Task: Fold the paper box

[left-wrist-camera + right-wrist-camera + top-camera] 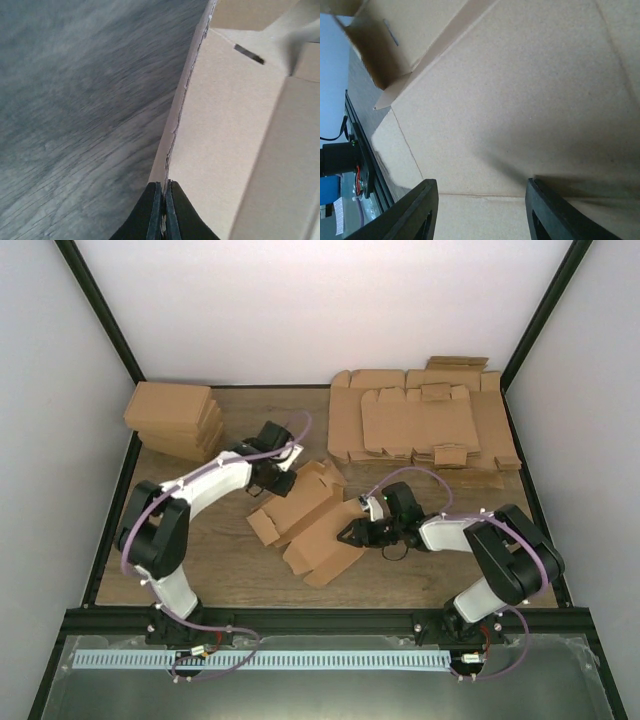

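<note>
No legible text, label, brand, number or sign in any view, small white sticker (339, 216) too blurred to read

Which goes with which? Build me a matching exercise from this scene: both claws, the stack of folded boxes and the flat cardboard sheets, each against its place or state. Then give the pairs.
Things:
1. left claw
2. right claw
3. stack of folded boxes
4. flat cardboard sheets

Places or states:
A. far right part of the table
B. shut on an edge of the paper box
C. far left corner of the table
D. open, fingers apart, facing a panel of the paper box

Pairs: 1-B, 2-D, 3-C, 4-A.
</note>
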Robot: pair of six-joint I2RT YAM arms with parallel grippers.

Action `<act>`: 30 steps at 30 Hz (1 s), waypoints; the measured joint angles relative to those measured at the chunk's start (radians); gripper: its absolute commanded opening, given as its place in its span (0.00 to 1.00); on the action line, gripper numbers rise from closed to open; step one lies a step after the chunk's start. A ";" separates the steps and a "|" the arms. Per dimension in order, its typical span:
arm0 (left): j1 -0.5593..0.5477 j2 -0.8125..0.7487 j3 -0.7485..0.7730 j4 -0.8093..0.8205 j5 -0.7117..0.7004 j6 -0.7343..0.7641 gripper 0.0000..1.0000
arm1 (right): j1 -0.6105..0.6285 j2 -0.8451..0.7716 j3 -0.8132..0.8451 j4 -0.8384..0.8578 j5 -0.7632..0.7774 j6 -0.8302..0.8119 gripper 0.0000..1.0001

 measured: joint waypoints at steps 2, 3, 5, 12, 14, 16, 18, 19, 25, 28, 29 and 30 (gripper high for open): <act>-0.078 -0.053 -0.005 0.002 -0.094 0.002 0.04 | 0.000 0.001 -0.004 0.013 0.004 0.009 0.47; -0.121 -0.079 -0.007 0.004 -0.148 0.003 0.04 | 0.000 0.002 -0.008 0.023 0.006 0.016 0.46; -0.220 -0.126 -0.013 0.013 -0.279 0.012 0.04 | 0.001 0.009 -0.019 0.054 0.008 0.035 0.44; -0.488 -0.156 -0.029 0.036 -0.605 0.053 0.04 | 0.005 0.054 -0.020 0.158 0.035 0.097 0.38; -0.507 -0.153 -0.043 0.040 -0.662 0.053 0.04 | 0.006 0.054 -0.020 0.173 0.061 0.109 0.38; -0.515 -0.146 -0.060 0.050 -0.703 0.052 0.04 | 0.007 0.047 -0.021 0.178 0.083 0.114 0.39; -0.518 -0.131 -0.077 0.057 -0.737 0.051 0.04 | 0.006 0.011 -0.034 0.175 0.105 0.111 0.41; -0.518 -0.122 -0.082 0.060 -0.748 0.050 0.04 | 0.006 -0.019 -0.039 0.164 0.117 0.105 0.42; -0.519 -0.082 -0.113 0.072 -0.802 0.050 0.04 | -0.079 -0.203 -0.034 0.100 0.128 0.039 0.41; -0.522 -0.082 -0.116 0.076 -0.828 0.050 0.04 | -0.164 -0.219 0.001 0.066 0.126 0.017 0.42; -0.524 -0.083 -0.116 0.078 -0.837 0.050 0.04 | -0.185 -0.217 0.019 0.047 0.126 0.012 0.45; -0.525 -0.083 -0.116 0.079 -0.845 0.050 0.04 | -0.198 -0.211 0.038 0.030 0.127 0.004 0.48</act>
